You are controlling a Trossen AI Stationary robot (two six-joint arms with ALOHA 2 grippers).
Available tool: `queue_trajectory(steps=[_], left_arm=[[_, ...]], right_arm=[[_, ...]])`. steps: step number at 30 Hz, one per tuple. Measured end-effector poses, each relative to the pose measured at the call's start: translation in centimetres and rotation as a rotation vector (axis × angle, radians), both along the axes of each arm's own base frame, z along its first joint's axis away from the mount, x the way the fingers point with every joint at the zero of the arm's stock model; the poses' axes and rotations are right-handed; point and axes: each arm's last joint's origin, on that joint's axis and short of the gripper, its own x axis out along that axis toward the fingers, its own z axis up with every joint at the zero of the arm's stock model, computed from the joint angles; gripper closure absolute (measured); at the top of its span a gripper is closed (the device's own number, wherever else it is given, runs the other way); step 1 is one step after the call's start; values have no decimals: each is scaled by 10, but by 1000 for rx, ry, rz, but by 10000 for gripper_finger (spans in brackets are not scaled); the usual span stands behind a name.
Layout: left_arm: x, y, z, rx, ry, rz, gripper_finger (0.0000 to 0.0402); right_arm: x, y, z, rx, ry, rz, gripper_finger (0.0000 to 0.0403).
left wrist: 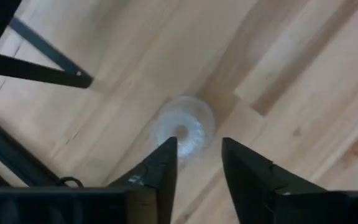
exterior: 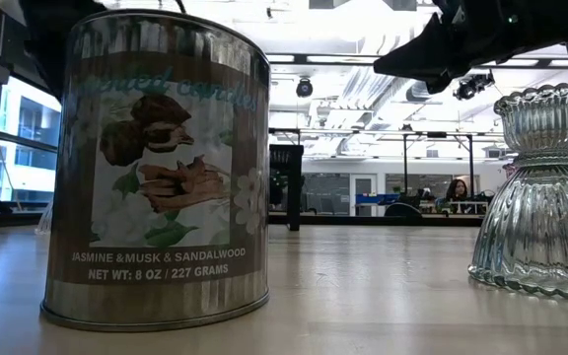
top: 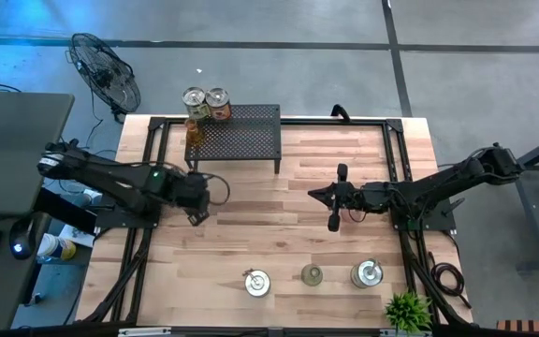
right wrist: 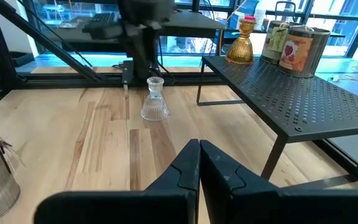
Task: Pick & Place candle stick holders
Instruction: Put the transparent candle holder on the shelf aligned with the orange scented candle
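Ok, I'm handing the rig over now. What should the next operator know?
Left tool: open, above the clear glass holder, which stands on the table near the black rack; not gripped.
Right tool: shut, empty, waiting mid-table.
Done: amber holder and two tins on the rack.
Left: the clear one, plus three pieces near the front edge.

black rack (top: 241, 134) at rear, bare tabletop (top: 269, 201) mid-table
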Motion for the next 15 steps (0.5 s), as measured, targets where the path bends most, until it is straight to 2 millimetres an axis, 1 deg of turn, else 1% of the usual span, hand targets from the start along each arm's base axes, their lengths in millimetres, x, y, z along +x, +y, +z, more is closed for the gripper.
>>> queue_trajectory(steps=[3, 5, 9, 15], left_arm=[[9, 10, -7, -12, 14, -16, 256], [14, 14, -12, -16, 27, -36, 248], [21, 16, -21, -24, 86, -43, 245], [28, 15, -32, -52, 142, -20, 245]], right_arm=[[0, 0, 0, 1, -2, 0, 401], [0, 0, 0, 0, -1, 0, 402], [0, 0, 0, 0, 1, 2, 401], [0, 0, 0, -1, 1, 4, 402]])
